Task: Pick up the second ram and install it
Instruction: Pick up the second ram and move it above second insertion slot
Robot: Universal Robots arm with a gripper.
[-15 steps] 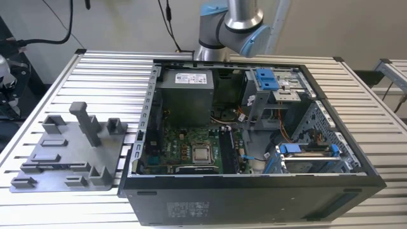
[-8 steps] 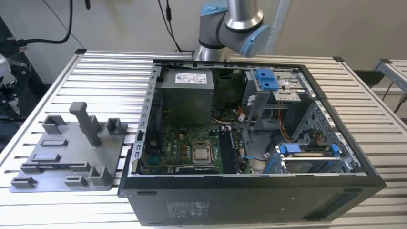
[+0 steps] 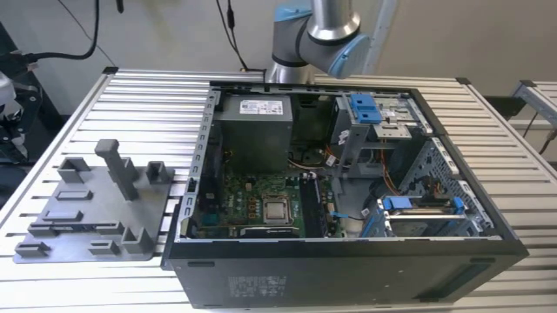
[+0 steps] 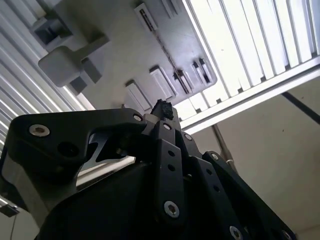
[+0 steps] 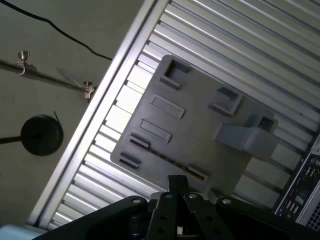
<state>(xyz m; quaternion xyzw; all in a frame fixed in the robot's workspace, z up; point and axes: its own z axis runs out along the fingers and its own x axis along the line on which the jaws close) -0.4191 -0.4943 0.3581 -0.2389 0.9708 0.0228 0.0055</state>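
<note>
Holds nothing in the hand (image 5: 177, 184) (image 4: 162, 109): dark fingertips pressed together in both wrist views. Hangs in open air over the grey fixture plate (image 5: 190, 120), apart from it, with the plate's near rim just off the fingertips in the first wrist view. Has free room all around there, save for the tall post (image 5: 247, 137) rising from the plate.

Rests, as to the plate, on the slatted surface (image 3: 130, 98) toward the exterior view's left, close to that surface's edge, with bare slats behind. Carries the second ram (image 3: 87, 227) in a long groove near the plate's front edge: a thin dark strip with a blue tinge, low among the upright blocks.

Stands just beside the plate, toward the exterior view's right: the open computer case (image 3: 348, 242), walls rising around a green motherboard (image 3: 252, 195). Holds inside also a grey power supply (image 3: 252, 130), blue drive latches (image 3: 366, 107), and dark memory slots (image 3: 312, 205) beside the processor (image 3: 276, 210), with cables (image 3: 335, 163) crowding the far end.
</note>
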